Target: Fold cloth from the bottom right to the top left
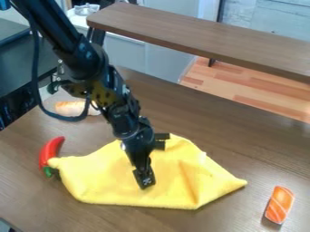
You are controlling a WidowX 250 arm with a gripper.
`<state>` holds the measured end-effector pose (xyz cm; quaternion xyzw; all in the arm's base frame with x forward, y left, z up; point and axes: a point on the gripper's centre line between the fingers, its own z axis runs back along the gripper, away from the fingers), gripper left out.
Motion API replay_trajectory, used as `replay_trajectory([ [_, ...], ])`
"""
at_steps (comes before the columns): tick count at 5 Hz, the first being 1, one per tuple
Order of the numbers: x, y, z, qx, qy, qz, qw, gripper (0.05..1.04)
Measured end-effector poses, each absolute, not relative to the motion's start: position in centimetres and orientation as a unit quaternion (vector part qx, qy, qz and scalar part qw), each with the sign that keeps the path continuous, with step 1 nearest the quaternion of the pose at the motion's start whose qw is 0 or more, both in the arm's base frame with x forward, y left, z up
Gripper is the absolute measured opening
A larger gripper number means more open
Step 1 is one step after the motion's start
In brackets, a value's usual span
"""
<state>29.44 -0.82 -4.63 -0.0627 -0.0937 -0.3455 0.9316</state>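
Because the red pepper (50, 154) lies against the left corner of the yellow cloth (97, 179), a fold toward that side might nudge it. The cloth sits rumpled on the desk (242, 140); the gripper (145, 181) points down over its middle, presumably to work the fold, and it is open. The orange sushi piece (279, 204) lies apart at right, unlikely to hinder.

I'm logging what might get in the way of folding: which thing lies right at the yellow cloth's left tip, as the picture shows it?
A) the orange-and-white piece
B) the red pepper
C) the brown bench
B, since the red pepper curves beside that tip of the cloth.
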Motion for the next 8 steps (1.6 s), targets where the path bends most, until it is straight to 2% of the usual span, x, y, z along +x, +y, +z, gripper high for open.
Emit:
replay_trajectory([
  [1, 29.4, -1.0, -4.7, -0.061, -0.091, -0.351, 0.930, 1.001],
  [2, 31.0, -0.7, -4.5, -0.058, -0.089, -0.329, 0.938, 1.002],
  [4, 37.2, 1.3, -4.3, -0.056, -0.094, -0.271, 0.956, 1.001],
  [5, 39.3, 2.2, -4.2, -0.050, -0.099, -0.251, 0.962, 1.001],
  [7, 41.6, 4.0, -4.2, -0.035, -0.106, -0.193, 0.975, 1.001],
  [8, 41.4, 4.9, -4.3, -0.042, -0.097, -0.149, 0.983, 1.001],
])
